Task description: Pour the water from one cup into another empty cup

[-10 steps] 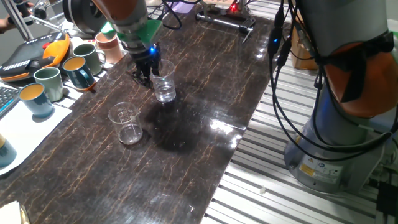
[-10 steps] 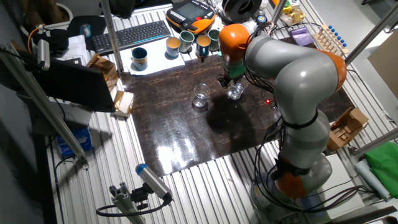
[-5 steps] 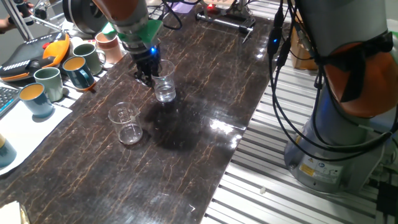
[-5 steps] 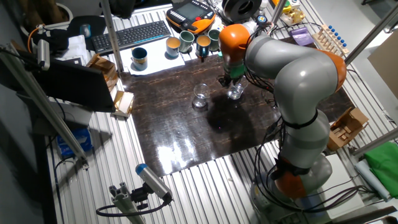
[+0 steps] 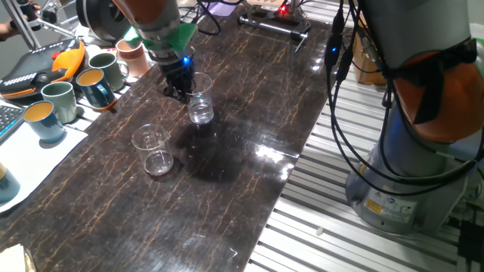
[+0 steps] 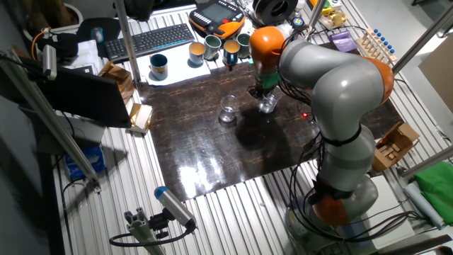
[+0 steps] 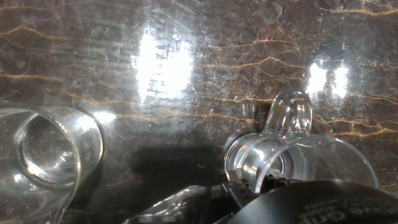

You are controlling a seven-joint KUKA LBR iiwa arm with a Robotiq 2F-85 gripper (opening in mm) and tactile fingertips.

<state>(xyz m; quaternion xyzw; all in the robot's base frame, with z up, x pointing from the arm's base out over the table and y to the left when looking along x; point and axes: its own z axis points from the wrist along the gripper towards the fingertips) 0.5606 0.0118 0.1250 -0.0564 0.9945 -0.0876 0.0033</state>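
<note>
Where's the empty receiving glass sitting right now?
In one fixed view, the empty glass stands upright on the dark table, nearer the camera and left of the tumbler at the hand, and apart from both.

Grey arm, orange joint bands, black cables; green wrist collar, black jaws.

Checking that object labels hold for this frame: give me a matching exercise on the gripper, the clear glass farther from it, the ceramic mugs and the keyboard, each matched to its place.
1 gripper
2 clear glass farther from the gripper
3 ceramic mugs
4 keyboard

A beyond the mugs, off the dark top
B upright on the dark tabletop, nothing touching it
C at the rim of the other clear glass
D beside the orange pendant

Pairs: 1-C, 2-B, 3-D, 4-A
</note>
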